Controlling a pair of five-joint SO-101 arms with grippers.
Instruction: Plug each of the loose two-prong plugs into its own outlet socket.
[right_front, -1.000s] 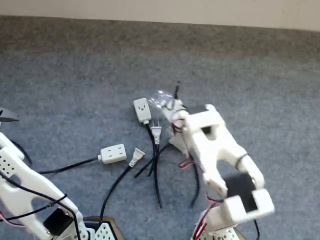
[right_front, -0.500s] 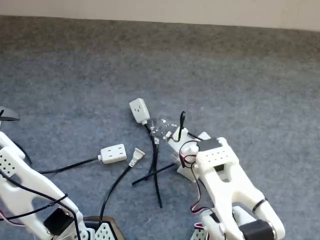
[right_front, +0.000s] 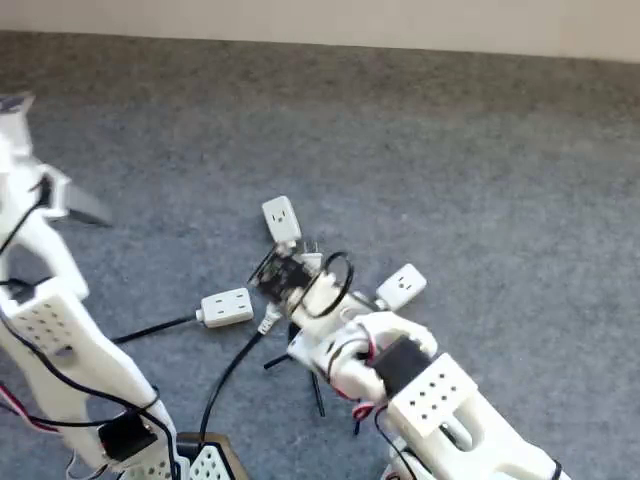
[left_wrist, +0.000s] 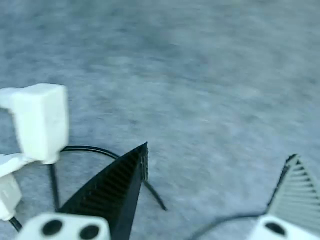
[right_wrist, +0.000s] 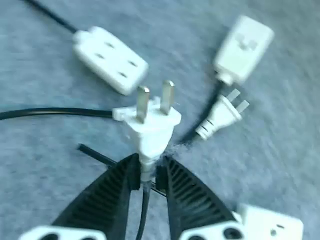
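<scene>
Right wrist view: right pincer (right_wrist: 148, 162) clenched on a plug (right_wrist: 150, 125), its prongs aimed just beside the nearby outlet socket (right_wrist: 111, 60).

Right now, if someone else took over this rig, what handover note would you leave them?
Left gripper: open, empty, above the carpet, with a white socket block off to one side.
Right gripper: shut on one two-prong plug, prongs bare, pointing toward the multi-outlet socket.
Second plug: loose on the carpet beside the smaller socket.
Done: nothing plugged in.
Left: seat all three plugs.
</scene>
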